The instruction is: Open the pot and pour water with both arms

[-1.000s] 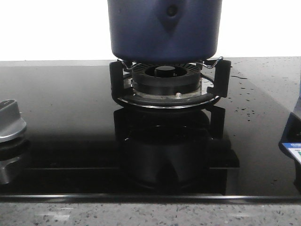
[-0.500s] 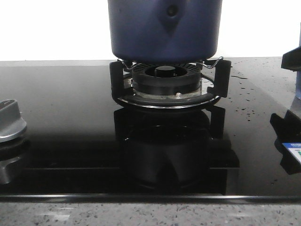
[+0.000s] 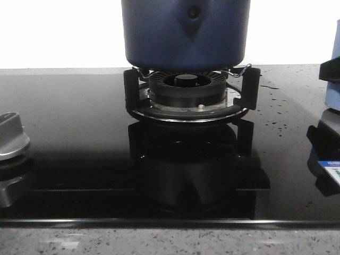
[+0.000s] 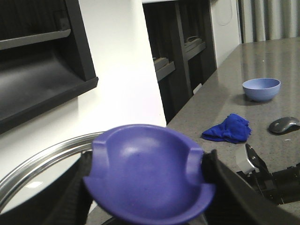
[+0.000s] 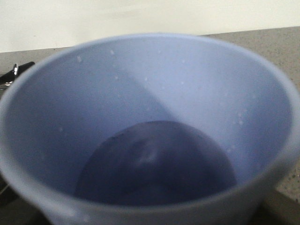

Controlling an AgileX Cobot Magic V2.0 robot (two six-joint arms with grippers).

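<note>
The dark navy pot (image 3: 186, 32) stands on the burner at the back centre; its top is cut off by the frame. My left gripper (image 4: 147, 187) is shut on the purple knob (image 4: 145, 173) of the pot's lid. The lid's steel rim (image 4: 42, 159) shows behind the knob, and the lid is held in the air in front of a wall. My right gripper (image 3: 330, 71) shows at the front view's right edge with a light blue cup (image 3: 332, 98) just above the hob. The cup (image 5: 150, 117) fills the right wrist view, dark at its bottom, and hides the fingers.
The black ribbed burner ring (image 3: 187, 85) and pan supports (image 3: 249, 87) sit under the pot on the glossy black hob (image 3: 69, 133). A silver knob (image 3: 10, 135) is at the left. A blue bowl (image 4: 261, 88), a blue cloth (image 4: 228, 129) and a mouse (image 4: 283, 124) lie on the grey counter.
My right gripper with the light blue cup has come into the front view at the right edge and shifted slightly left. The pot has not moved.
</note>
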